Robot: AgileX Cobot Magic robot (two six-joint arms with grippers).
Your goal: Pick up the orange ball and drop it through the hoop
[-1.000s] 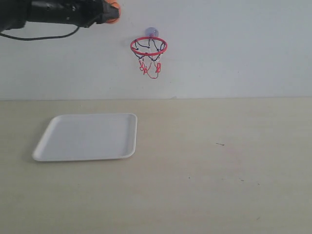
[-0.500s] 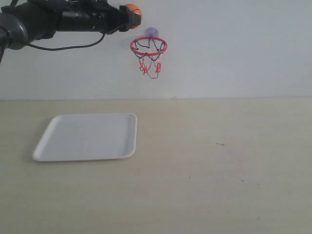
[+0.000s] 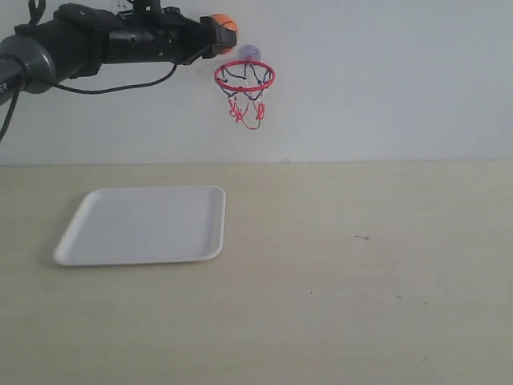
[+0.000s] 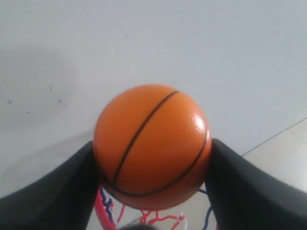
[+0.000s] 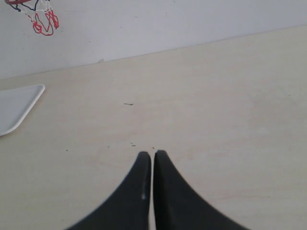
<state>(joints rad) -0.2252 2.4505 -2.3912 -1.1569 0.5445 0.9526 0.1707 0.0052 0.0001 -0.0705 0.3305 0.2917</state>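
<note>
Pickup is done, judging by the scene: the orange ball [image 3: 224,24] sits high in the upper left of the exterior view, clamped between the two black fingers of the left gripper [image 3: 216,30]. The left wrist view confirms the hold, with the ball [image 4: 152,143] filling the centre of the frame and a dark finger [image 4: 53,191] pressed against each side.

The hoop [image 3: 244,87] hangs on the pale wall [image 3: 385,80] just right of the ball and slightly lower. The ball appears level with the rim's left edge rather than over the middle of the opening. In the left wrist view, bits of red rim and net [image 4: 153,218] peek out beneath the ball. What is left, as it looks from here, is a small shift over the ring and then the release.

The right gripper [image 5: 152,160] has its fingers pressed together, holding nothing, low over the bare table [image 5: 230,96]. It does not appear in the exterior view. A white tray [image 3: 140,224] lies empty on the table at lower left.

Compared with a second ago, the left arm reaches further into the frame and the ball has travelled rightward from well left of the hoop to just beside its rim. Over the last half second it has only crept closer and dipped a little. Hoop and tray have not moved.
</note>
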